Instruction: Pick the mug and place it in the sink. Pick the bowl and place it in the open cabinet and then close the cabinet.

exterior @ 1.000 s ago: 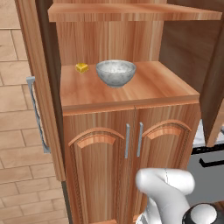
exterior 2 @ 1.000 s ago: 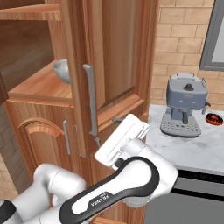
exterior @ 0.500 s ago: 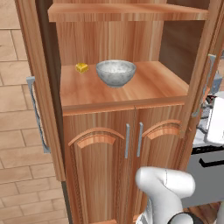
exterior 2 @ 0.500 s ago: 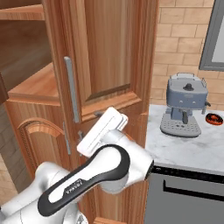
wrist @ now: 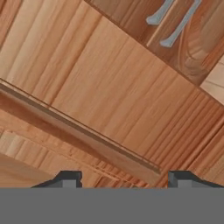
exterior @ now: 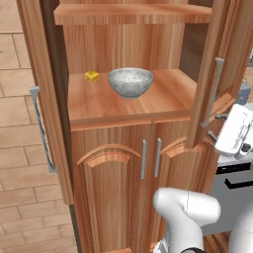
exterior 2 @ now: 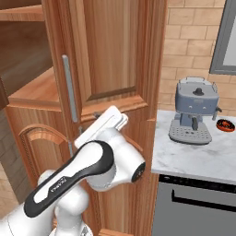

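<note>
Cabinet (exterior: pixel 123 99) door (exterior 2: pixel 108 60) hides bowl (exterior: pixel 130 82) in right view; gripper (wrist: pixel 124 177) tips barely visible.

**Non-task items in view**

Small yellow block (exterior: pixel 92 76) on the wooden shelf, left rear. Low arched-panel doors (exterior: pixel 111 190) below, two short silver handles (exterior: pixel 150 158) side by side at the centre seam. Grey espresso machine (exterior 2: pixel 195 110) on white marble counter (exterior 2: pixel 203 156). Small orange-red dish with dark contents (exterior 2: pixel 225 125) just right of it. Tan brick wall (exterior 2: pixel 190 41) behind.
</note>
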